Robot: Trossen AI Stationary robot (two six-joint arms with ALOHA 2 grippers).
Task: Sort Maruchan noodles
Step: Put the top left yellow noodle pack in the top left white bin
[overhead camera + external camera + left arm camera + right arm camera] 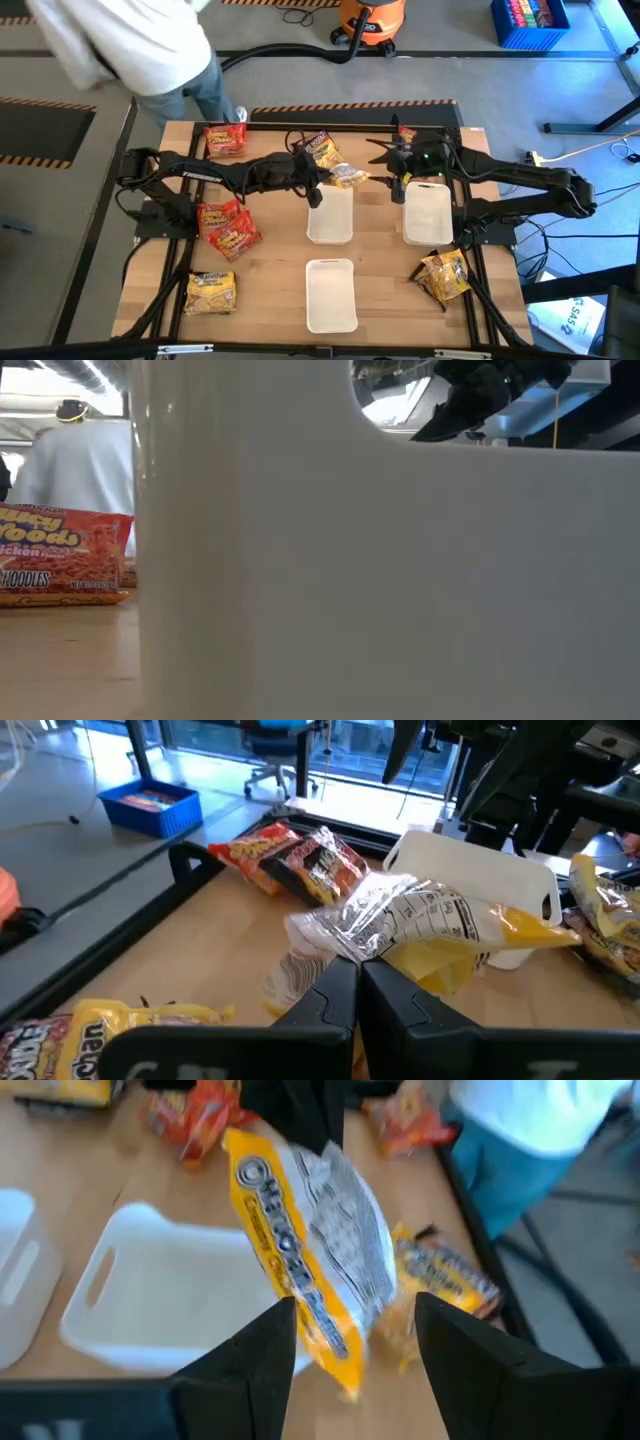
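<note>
My left gripper [318,188] reaches in from the table's left and is shut on a yellow Maruchan noodle packet [347,177], held above the far end of the middle white tray [330,218]. The packet's printed back [420,915] faces the left wrist camera. My right gripper [355,1345] stands open just to the right of the packet [320,1250], which shows between its fingers but farther off. Other packets lie flat on the table: red ones [226,226], a yellow one [210,292], a yellow one [445,275] and a brown one [320,148]. My left gripper pinches the packet's crinkled end [350,948] between its two fingers. The fingers come roughly level from the table's left. The packet sticks out beyond the fingertips, tilted and lifted clear of the table and the tray.
Three white trays stand on the table: the middle far one, one at right [427,212] and one near the front [332,293]. A tray wall [300,560] fills the low view, with a red packet [60,555] beside it. A person [130,50] stands at the far left corner.
</note>
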